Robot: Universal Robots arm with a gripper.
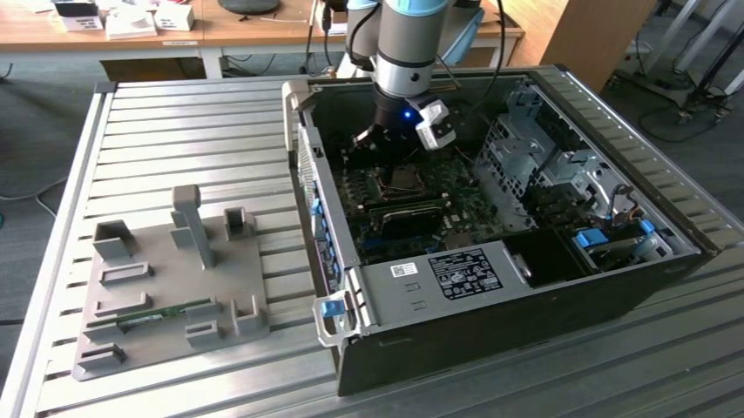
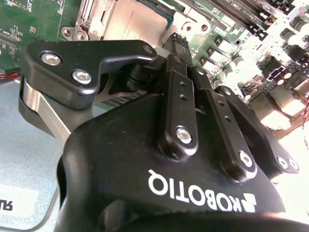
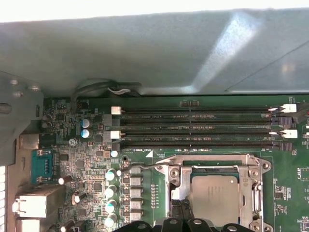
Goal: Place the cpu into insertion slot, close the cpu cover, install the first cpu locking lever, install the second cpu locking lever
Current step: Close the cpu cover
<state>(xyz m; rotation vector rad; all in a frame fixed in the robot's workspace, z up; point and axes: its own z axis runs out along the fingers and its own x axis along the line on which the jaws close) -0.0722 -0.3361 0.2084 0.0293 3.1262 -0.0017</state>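
The cpu (image 3: 215,198) is seated in the insertion slot (image 3: 182,193), and the cpu cover (image 3: 212,157) appears lowered. The gripper (image 2: 180,41), fingers pinched narrow, is seen at 11 o'clock of the slot in the exterior view. The locking lever (image 3: 140,167) is best pressed flat and hooked, with the chip left untouched.

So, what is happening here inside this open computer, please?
A robot arm reaches into an open computer case that lies on a metal table. Its tool hangs low over the green motherboard, close to the socket. The cpu already sits in the insertion slot, and the cpu cover seems to lie down around it. A thin wire lever shows beside the cover; whether it is latched, I cannot tell.
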